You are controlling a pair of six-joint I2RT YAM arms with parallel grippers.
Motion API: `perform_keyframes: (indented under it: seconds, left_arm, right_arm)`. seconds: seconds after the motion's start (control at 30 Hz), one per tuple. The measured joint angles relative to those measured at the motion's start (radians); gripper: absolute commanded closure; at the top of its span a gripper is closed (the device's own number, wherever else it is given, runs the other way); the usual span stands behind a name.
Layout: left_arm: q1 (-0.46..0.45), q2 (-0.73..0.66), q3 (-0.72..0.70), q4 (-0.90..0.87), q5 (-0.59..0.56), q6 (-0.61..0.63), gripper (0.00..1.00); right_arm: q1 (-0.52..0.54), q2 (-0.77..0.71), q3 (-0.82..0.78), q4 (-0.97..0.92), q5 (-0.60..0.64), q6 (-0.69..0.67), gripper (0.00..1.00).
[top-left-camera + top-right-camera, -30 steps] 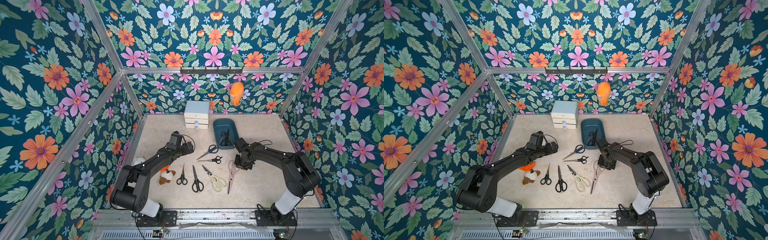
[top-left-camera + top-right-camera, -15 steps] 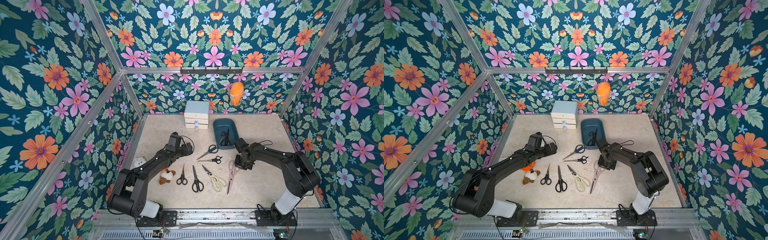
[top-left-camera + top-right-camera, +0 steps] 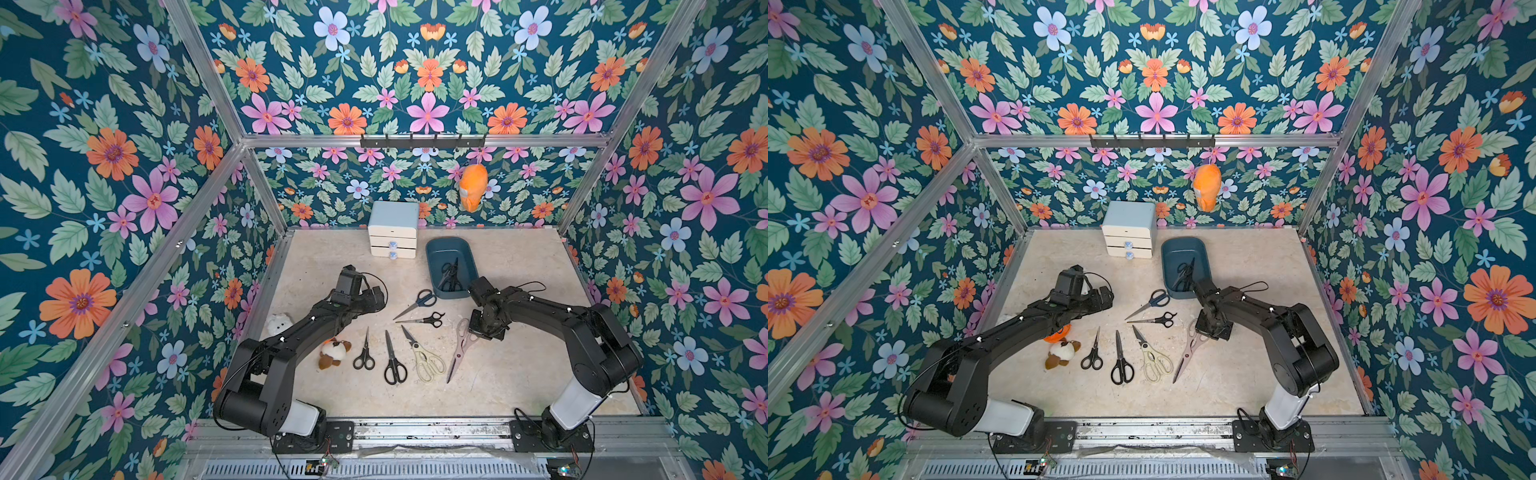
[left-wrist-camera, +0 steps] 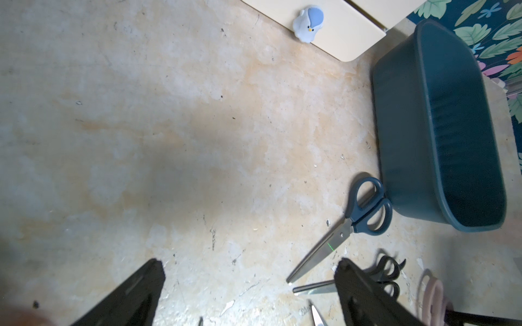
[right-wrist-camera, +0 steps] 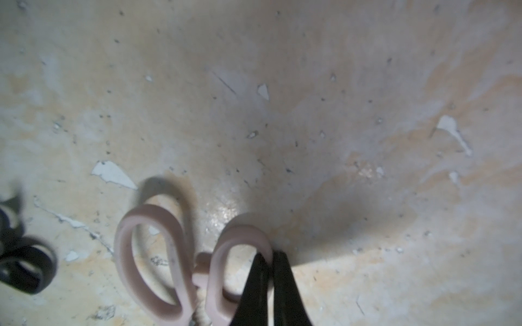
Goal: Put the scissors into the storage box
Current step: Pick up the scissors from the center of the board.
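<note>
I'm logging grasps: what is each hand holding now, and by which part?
The right hand is shut on the pinkish-beige kitchen shears, pinching the rim of one handle loop. The left hand is open and holds nothing.

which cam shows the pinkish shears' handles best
Right wrist view: the pinkish shears sit close up, handle loops clear, right gripper shut on one. Both top views show the whole pair, small; left wrist only a handle edge.
</note>
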Motion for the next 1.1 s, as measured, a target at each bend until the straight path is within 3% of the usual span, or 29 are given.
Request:
perform_keyframes:
  seconds: [0.37,0.6,0.87,1.1]
  left_arm:
    - [0.000,0.074,0.038,0.011,0.048,0.003,0.01]
    - [0.000,0.104,0.066,0.018,0.070,0.003,0.01]
    - [0.000,0.099,0.072,0.018,0.068,0.005,0.01]
    - [0.000,0.081,0.070,0.006,0.020,0.015,0.01]
  right_arm:
    - [0.000,-0.190,-0.018,-0.088,0.047,-0.037,1.00]
    - [0.000,-0.240,0.121,-0.179,0.084,-0.060,1.00]
    - [-0.048,-0.092,0.466,-0.262,0.099,-0.156,1.00]
    - [-0.128,0.153,0.829,-0.330,0.077,-0.245,1.00]
